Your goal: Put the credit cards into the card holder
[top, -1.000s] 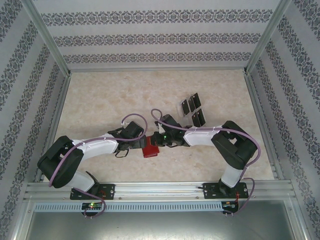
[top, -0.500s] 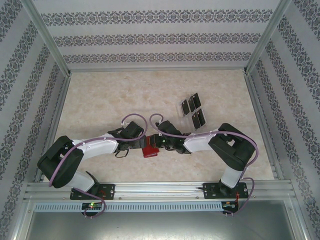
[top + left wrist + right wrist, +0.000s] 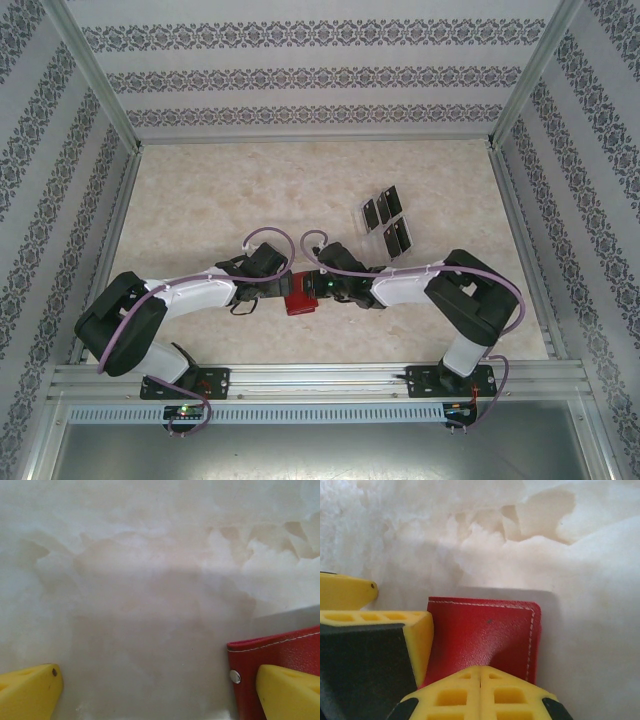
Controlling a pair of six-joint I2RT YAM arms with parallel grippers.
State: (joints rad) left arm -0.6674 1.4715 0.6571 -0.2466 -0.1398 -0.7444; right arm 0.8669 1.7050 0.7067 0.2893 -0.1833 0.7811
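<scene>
The red card holder (image 3: 299, 302) lies on the table between the two arms. My left gripper (image 3: 282, 290) is open at its left edge. In the left wrist view, one yellow finger (image 3: 287, 692) rests over the holder (image 3: 280, 652) by its metal snap, and the other finger (image 3: 27, 690) stands far off over bare table. My right gripper (image 3: 314, 287) is shut. Its joined tips (image 3: 480, 672) touch the holder's top face (image 3: 485, 630), which creases toward them, and nothing shows between them. The black credit cards (image 3: 398, 236) stand grouped at the back right, away from both grippers.
The left gripper's finger (image 3: 375, 645) with its black pad crowds the holder's left side in the right wrist view. A metal rail (image 3: 320, 375) runs along the near edge, and patterned walls enclose the pale marbled tabletop (image 3: 220, 200).
My right gripper has turned slightly, staying on the red card holder. The left arm has stayed still.
</scene>
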